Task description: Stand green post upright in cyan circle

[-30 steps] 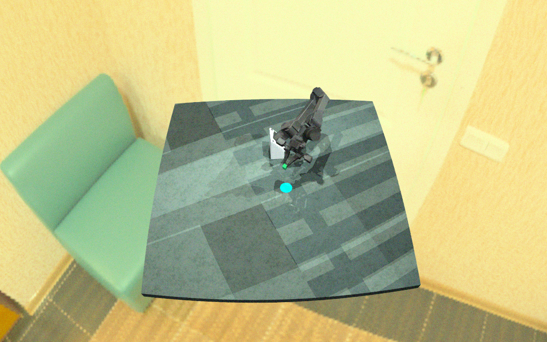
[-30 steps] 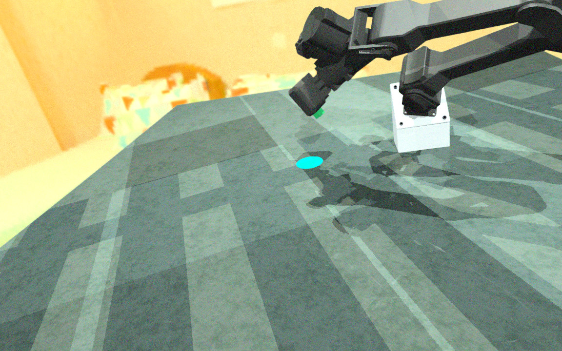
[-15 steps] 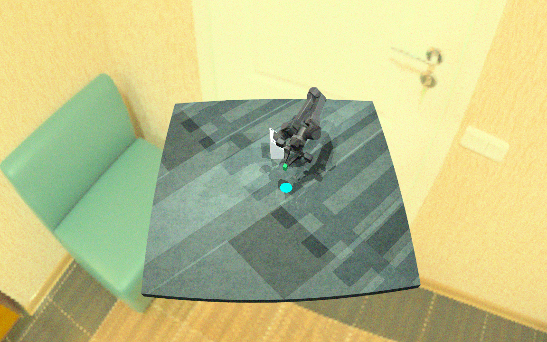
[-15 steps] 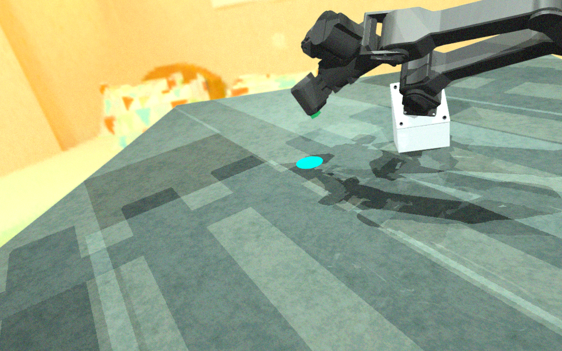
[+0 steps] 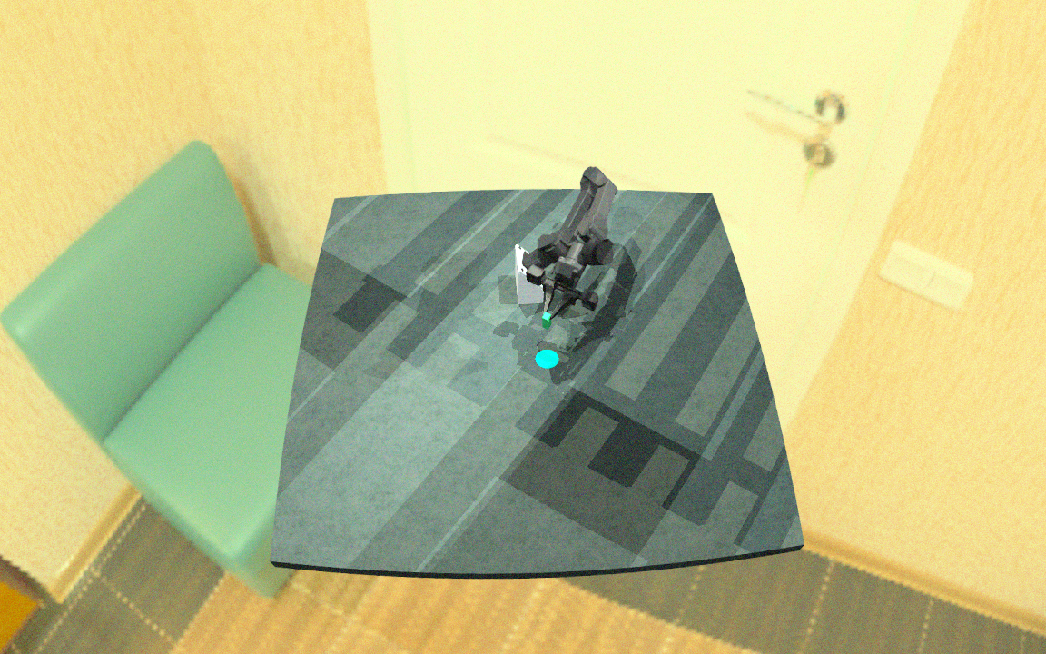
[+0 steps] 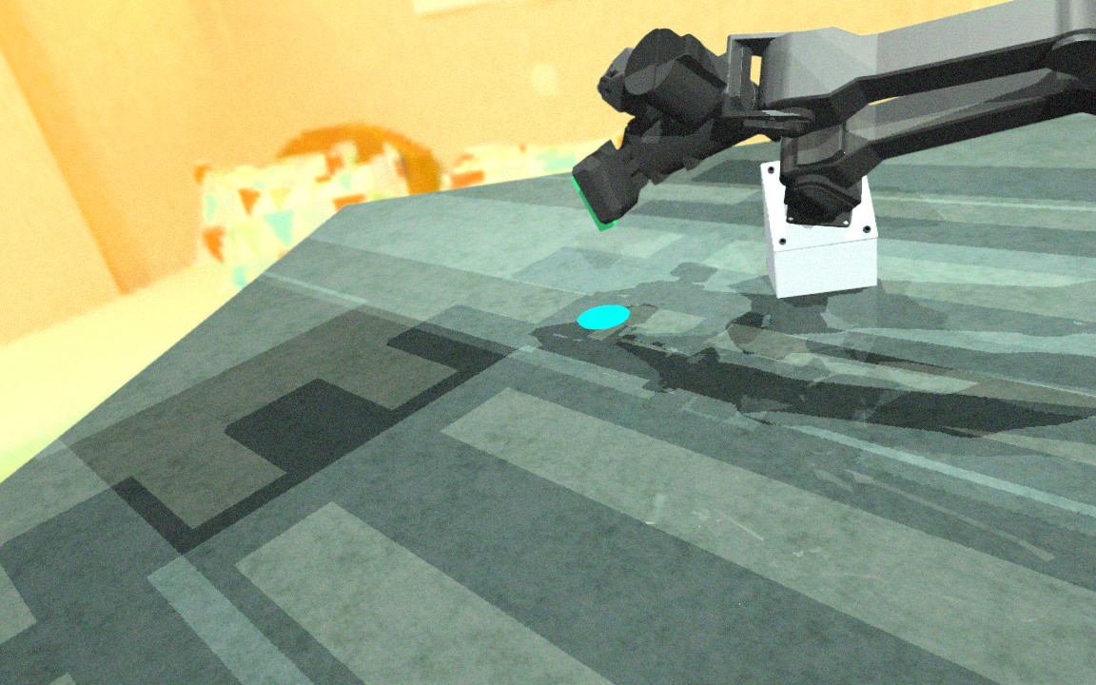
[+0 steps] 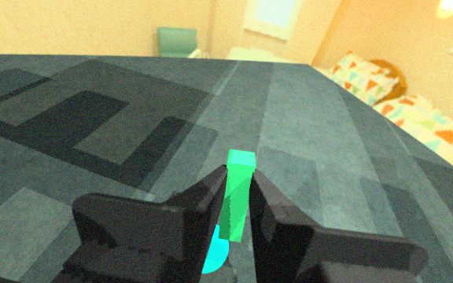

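The green post (image 5: pixel 546 320) (image 6: pixel 604 225) (image 7: pixel 239 189) is held between the fingertips of my gripper (image 5: pixel 548 313) (image 7: pixel 239 173), which is shut on it. In the exterior view the post is raised above the table and tilted from upright, its lower end showing under the dark fingers, which hide most of it. The cyan circle (image 5: pixel 546 358) (image 6: pixel 603 317) (image 7: pixel 219 253) lies flat on the table below the post. In the wrist view the left finger and the post's lower end partly cover the circle.
The white box (image 5: pixel 527 291) (image 6: pixel 824 268) on the table (image 5: pixel 397 488) (image 6: pixel 535 545) is the arm's own base, with the arm mounted on it. The arm's shadow falls around the circle. A green chair (image 5: pixel 177 390) is beyond the table's left edge.
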